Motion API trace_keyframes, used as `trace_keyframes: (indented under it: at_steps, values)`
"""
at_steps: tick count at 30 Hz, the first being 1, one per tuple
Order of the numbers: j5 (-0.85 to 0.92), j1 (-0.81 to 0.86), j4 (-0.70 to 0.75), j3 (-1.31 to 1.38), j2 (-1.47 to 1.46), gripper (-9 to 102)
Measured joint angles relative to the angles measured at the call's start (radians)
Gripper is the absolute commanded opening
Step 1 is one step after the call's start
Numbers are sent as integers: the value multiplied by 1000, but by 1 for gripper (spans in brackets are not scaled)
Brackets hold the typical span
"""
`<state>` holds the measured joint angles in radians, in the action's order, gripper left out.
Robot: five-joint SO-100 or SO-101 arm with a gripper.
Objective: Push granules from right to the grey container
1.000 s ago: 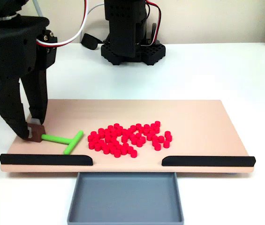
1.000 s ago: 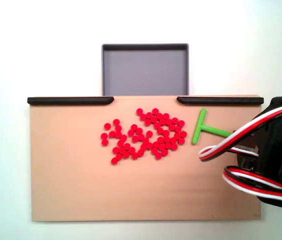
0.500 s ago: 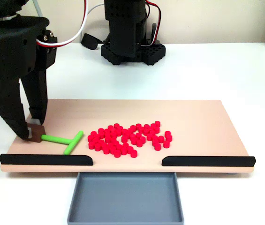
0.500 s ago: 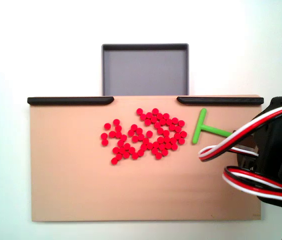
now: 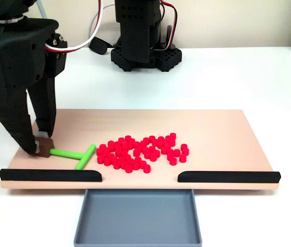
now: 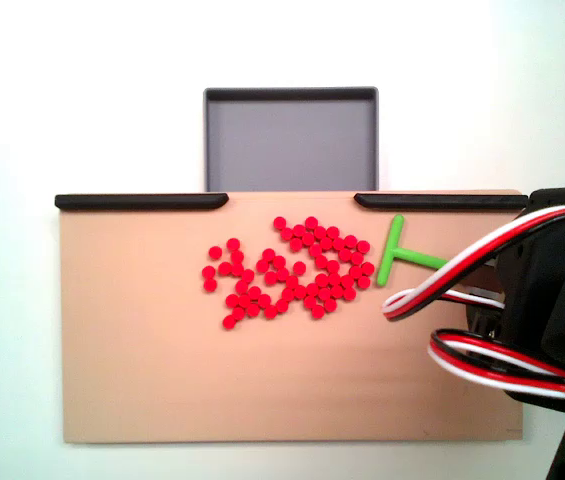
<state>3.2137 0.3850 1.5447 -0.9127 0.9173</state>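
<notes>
Slid toward the red pile since a moment ago: green T-shaped stick (image 5: 76, 154), with its crossbar now just short of the nearest granules (image 5: 140, 153). Came along with it, the black gripper (image 5: 40, 146).

Clamped on the little brown block (image 5: 44, 146) at the stick's tail end, both fingers (image 5: 20, 123), one on each side, tips right down at the tan board (image 5: 217, 131). Seen from above too, the stick (image 6: 400, 256), with its crossbar just beside the edge of the pile (image 6: 290, 273) and its tail running under the red, white and black wires (image 6: 482, 300).

Away from the fingers, past the crossbar, the pile of granules near the middle of the board. Further off, beyond the board's edge with the two black strips (image 5: 50, 175), the grey container (image 5: 138, 218), sitting at the gap between the strips and looking empty.

Probably very light and hard, these small round pellets, and quick to roll or scatter. Too many and too tiny to pinch one by one, so better swept with the flat crossbar. Best held just as now, by the brown block, low and steady. Pushed too fast, likely to slip around the crossbar's ends or bump into a strip and miss the gap.
</notes>
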Motion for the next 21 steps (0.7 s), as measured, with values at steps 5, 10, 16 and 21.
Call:
trace_keyframes:
  at_steps: [5,10,16,21]
  values:
    - [0,-2,3,0,0,0]
    - [0,-12,8,0,0,0]
    - [0,-18,8,0,0,0]
    - [0,-26,8,0,0,0]
